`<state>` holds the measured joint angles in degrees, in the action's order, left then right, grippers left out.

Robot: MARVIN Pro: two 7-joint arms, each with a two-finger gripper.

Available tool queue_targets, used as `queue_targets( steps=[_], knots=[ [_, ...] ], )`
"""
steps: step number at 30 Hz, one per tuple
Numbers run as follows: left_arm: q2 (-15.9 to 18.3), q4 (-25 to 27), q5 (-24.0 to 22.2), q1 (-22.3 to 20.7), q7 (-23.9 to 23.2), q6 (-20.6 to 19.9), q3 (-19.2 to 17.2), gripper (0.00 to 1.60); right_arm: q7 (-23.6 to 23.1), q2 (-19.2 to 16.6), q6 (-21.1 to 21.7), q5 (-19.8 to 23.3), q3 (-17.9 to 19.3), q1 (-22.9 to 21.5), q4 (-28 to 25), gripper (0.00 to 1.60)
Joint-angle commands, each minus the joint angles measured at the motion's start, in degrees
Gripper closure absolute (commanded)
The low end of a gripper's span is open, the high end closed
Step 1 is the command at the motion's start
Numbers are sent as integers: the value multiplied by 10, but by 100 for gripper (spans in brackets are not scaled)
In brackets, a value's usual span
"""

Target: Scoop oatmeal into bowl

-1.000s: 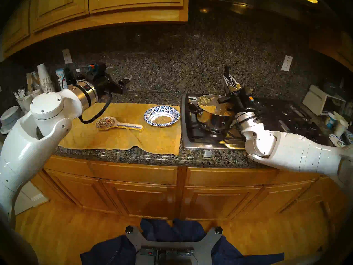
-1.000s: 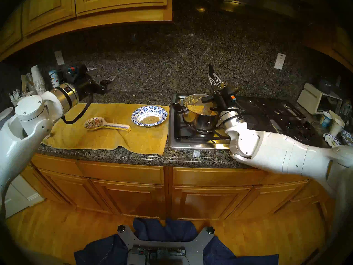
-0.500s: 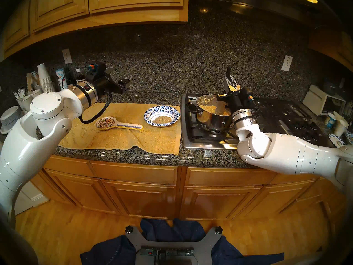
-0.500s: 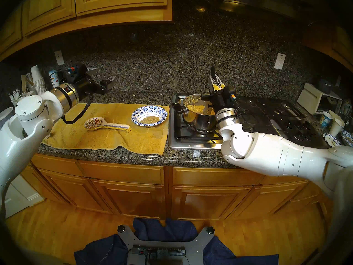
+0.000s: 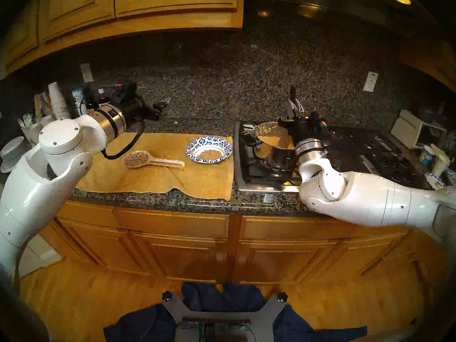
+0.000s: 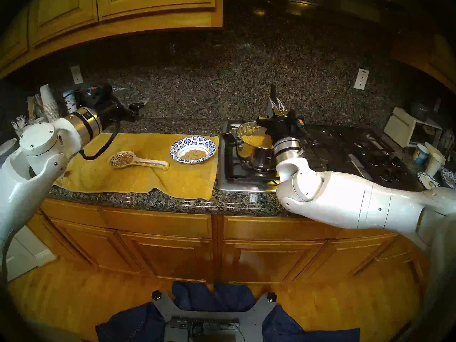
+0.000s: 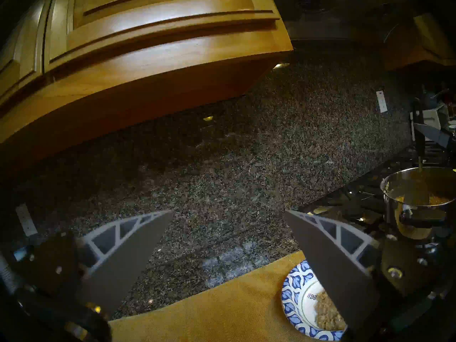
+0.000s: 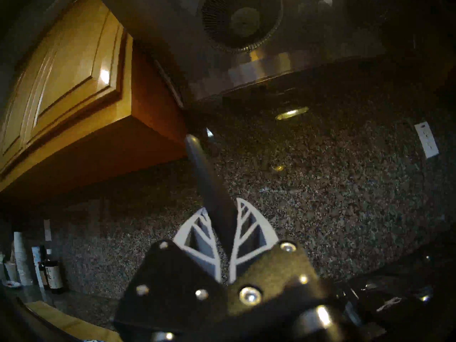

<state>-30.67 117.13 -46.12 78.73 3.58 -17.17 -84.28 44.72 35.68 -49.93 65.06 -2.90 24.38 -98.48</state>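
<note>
Right gripper is pinching the dark handle of a scooping tool whose lower end dips into the steel pot. Over the last second the wrist has rolled and crept toward the pot, so I judge another scoop is being dug. Left gripper hangs spread and empty, well left of the pot. Just left of the pot, the bowl holds a small grainy tan heap of oatmeal; more clings lumpy inside the pot
</note>
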Motion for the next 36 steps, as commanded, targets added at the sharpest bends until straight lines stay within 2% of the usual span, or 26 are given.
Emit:
queue_targets(
  steps=[1, 3, 13, 36],
  knots=[
    [-1, 6, 1, -19, 1, 10, -14, 0, -3, -15, -1, 69, 18, -6, -10, 160],
    [-1, 6, 1, -19, 1, 10, -14, 0, -11, -23, 1, 91, 22, -7, -13, 160],
    [-1, 6, 1, -19, 1, 11, -14, 0, -38, -37, -3, 140, 27, -10, -16, 160],
    [-1, 6, 0, -19, 1, 10, -14, 0, -61, -1, 6, 172, 28, -24, -33, 160]
  ],
)
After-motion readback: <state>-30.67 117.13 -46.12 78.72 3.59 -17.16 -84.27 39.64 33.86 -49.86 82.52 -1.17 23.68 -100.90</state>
